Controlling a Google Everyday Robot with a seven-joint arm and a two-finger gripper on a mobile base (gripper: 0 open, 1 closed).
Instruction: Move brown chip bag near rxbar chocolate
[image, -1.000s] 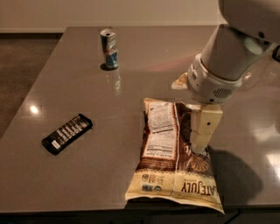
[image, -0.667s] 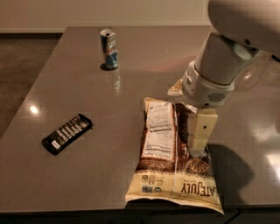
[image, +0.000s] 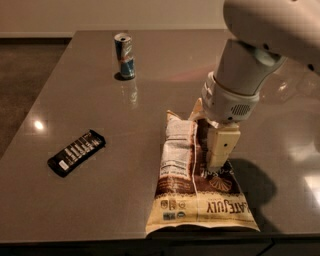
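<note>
While lying flat on table (image: 100, 105), fills the near middle: chip bag (image: 185, 185), biggest item, crinkly, brown and cream. Shows white nutrition panel on its left half, "LATE JULY" print upside down along the near end. Nearly reaches the table's front edge with that end.

Points down onto chip bag's right half, just right of the nutrition panel: end effector (image: 218, 157), cream block under the round white wrist of arm (image: 245, 75). Appears to touch the chip bag's surface. Can't tell how far open. Can't tell whether gripping the chip bag or anything else. Throws dark shadow (image: 255, 182) on table just right of chip bag.

Sits well left of chip bag, apart from it, about level with its middle: chocolate bar (image: 76, 152), small flat black wrapper, white lettering, turned diagonally, right end farther back. Touches nothing but table.

Stands upright well behind chip bag, off to the back left: can (image: 125, 56), blue and silver, faint reflection on table just in front. Well apart from chip bag and chocolate bar.
</note>
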